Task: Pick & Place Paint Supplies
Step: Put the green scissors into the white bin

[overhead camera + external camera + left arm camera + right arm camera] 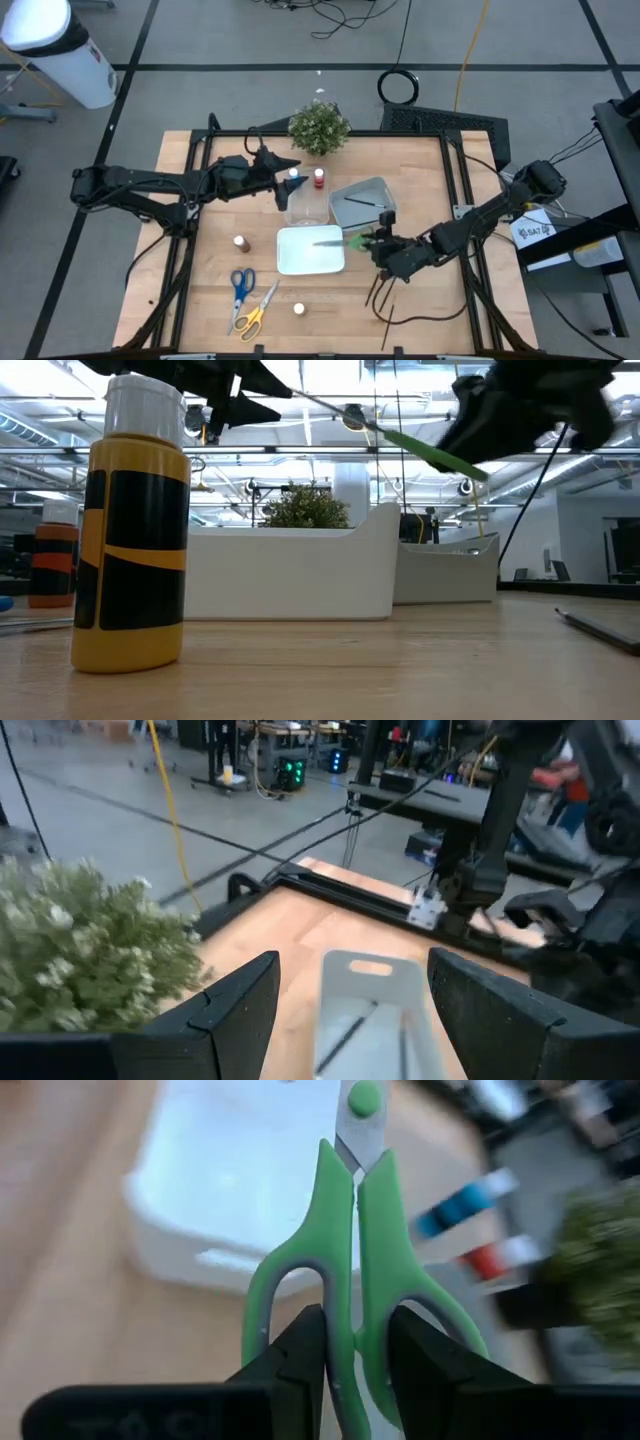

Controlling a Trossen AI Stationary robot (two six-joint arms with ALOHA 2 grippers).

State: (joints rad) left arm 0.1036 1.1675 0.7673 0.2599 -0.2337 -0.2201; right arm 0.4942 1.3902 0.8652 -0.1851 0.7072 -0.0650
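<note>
1. Fingers of my right gripper [352,1355] are clenched on the green scissors [355,1270], pinching the two handle loops together just below where they meet the blades. Holding them there keeps the blades shut and pointing away from me, so the tips lead toward wherever I set them down.

2. Ahead of those fingers, under the blades, sits the white tray [310,250]. I judge it is where the scissors are meant to go, since the blade tips already reach out over it while the handles hang at its edge.

3. My left gripper [345,1010] has its fingers spread with nothing between them. Past them lies the grey tray [368,1010] with thin dark brushes [350,1035] in it, and the potted plant [80,955] is just off to one side. The gripper is moving.

4. From above I see what my wrists cannot: blue scissors [241,285] and yellow scissors [258,310] lying well away from my right fingers, a brown bottle [241,243], a whitish bottle [298,309], a clear tray [306,205], and more brushes [381,292] on the wood close behind my right gripper.

5. My right wrist alone shows the grip itself, plus a blue bottle [462,1205] and a red bottle [490,1260] beyond the white tray.

6. Looking level across the table, I see the scissors held tilted in the air, well clear of the tray's wall, and a yellow bottle [135,525] standing close to that camera.
</note>
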